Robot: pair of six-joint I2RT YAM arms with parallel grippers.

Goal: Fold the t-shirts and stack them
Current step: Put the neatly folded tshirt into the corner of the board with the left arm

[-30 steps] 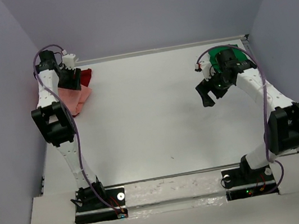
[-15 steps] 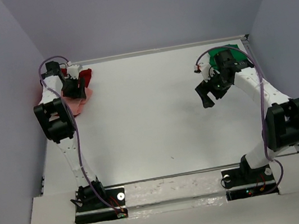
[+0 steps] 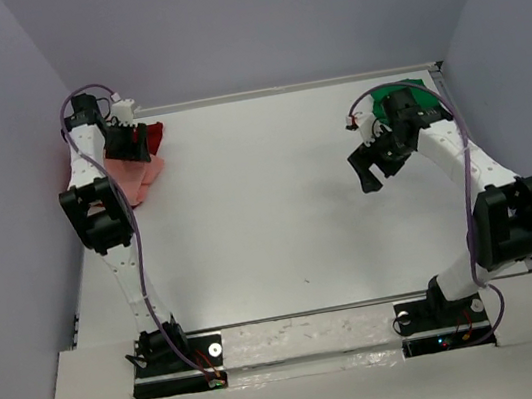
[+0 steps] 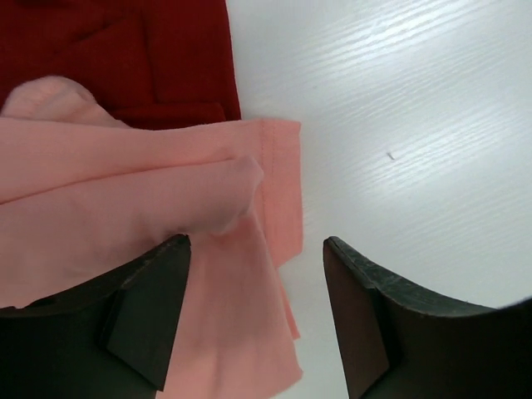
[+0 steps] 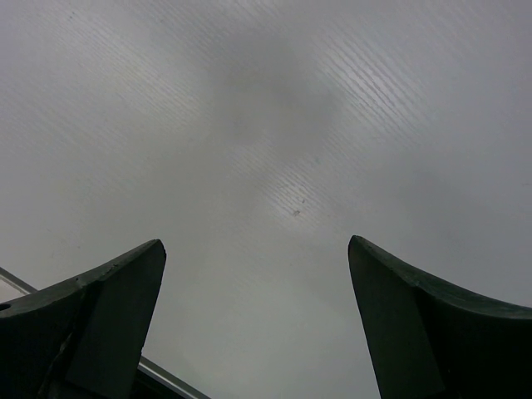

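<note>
A crumpled pink t-shirt (image 3: 138, 179) lies at the far left of the table, with a red t-shirt (image 3: 152, 133) just behind it. A green t-shirt (image 3: 399, 92) lies at the far right, partly hidden by the right arm. My left gripper (image 3: 124, 143) is open over the pink shirt's far edge. In the left wrist view the pink shirt (image 4: 125, 199) overlaps the red shirt (image 4: 125, 58), and a pink flap hangs between the spread jaws of my left gripper (image 4: 258, 278), not clamped. My right gripper (image 3: 369, 169) is open and empty above bare table, also seen in the right wrist view (image 5: 258, 266).
The blue-grey walls close in on the left, back and right. The shirts on the left lie close to the left wall. The white table (image 3: 278, 208) stretches between the two arms, with a metal rail along its near edge.
My left gripper dipped towards the pink shirt half a second ago and has come back up to about where it was. The right arm has barely moved.
</note>
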